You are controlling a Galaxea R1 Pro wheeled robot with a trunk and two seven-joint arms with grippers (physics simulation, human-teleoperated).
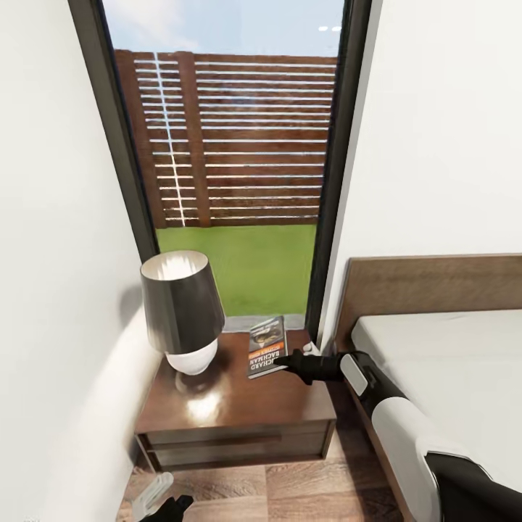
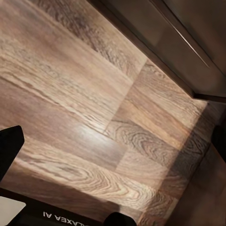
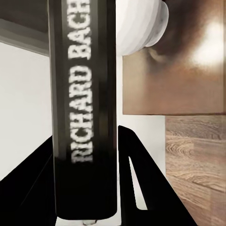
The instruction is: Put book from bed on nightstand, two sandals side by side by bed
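Observation:
The book [image 1: 267, 346] is over the right rear part of the nightstand [image 1: 239, 406], cover up, beside the lamp. My right gripper [image 1: 288, 360] reaches in from the bed side and holds the book's near edge. In the right wrist view the book [image 3: 84, 117], with white lettering, sits between the two black fingers [image 3: 134, 179], which hug both its sides. My left gripper [image 1: 170, 509] hangs low over the wooden floor in front of the nightstand, and its fingers [image 2: 9, 150] stand apart with nothing between them. The bed [image 1: 449, 362] lies to the right. The sandals are out of view.
A lamp [image 1: 181, 312] with a dark shade and white base stands on the nightstand's left half. A white wall runs close along the left and a tall window is behind. The nightstand's drawer front [image 2: 188, 47] is near my left gripper. Wooden floor [image 2: 84, 117] lies in front.

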